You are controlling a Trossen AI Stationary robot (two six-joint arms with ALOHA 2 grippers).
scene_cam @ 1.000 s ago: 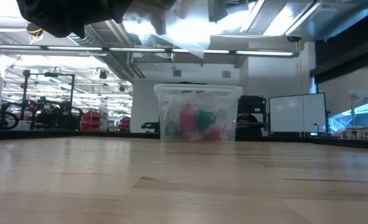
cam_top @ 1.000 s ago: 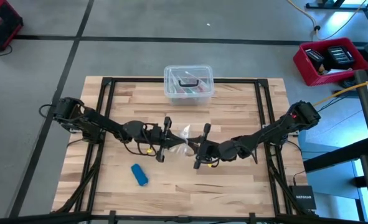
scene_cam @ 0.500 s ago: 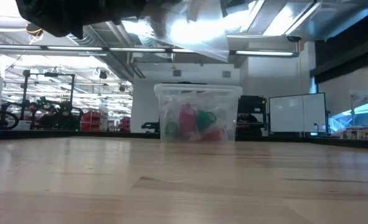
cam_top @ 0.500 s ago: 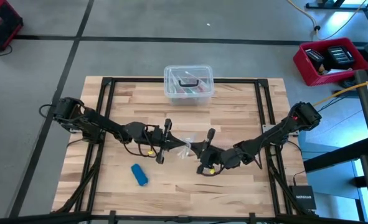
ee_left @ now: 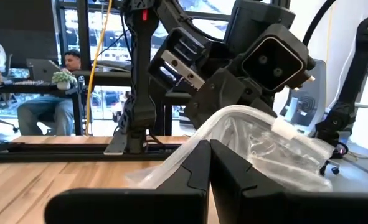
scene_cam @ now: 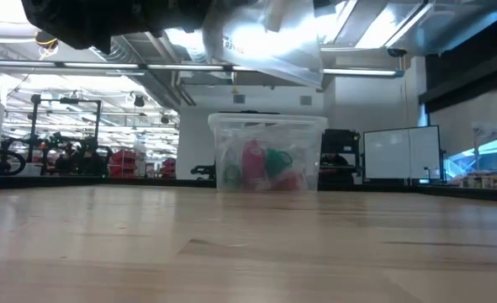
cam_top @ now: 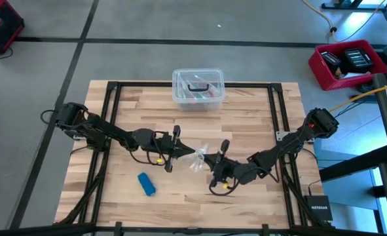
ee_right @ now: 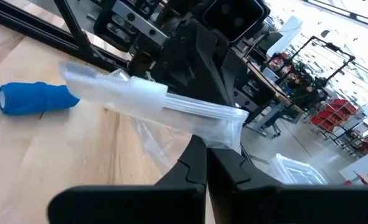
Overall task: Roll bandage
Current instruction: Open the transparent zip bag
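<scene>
I work over a pale wooden table (cam_top: 245, 111) of glued planks, edged by a black metal frame, standing on a grey concrete floor; beyond it the room shows ceiling lights, racks and a seated person (ee_left: 50, 102) at a desk. I count 1 bandage, 1 plastic bag, 1 lidded box and 2 red crates off the table. My left gripper (cam_top: 185, 151) and my right gripper (cam_top: 204, 159) meet near the table's middle, both raised above the wood, each with its 2 dark fingers pinched together on the same thin, clear, crinkly plastic bag (cam_top: 198, 157), which hangs stretched between them. The bandage (cam_top: 146, 184) is a compact bright blue roll of soft fabric, lying on its side on the wood nearer my left arm, apart from both grippers. The box (cam_top: 198, 88), clear and rectangular with rounded corners, sits at the far edge holding red and green items.
</scene>
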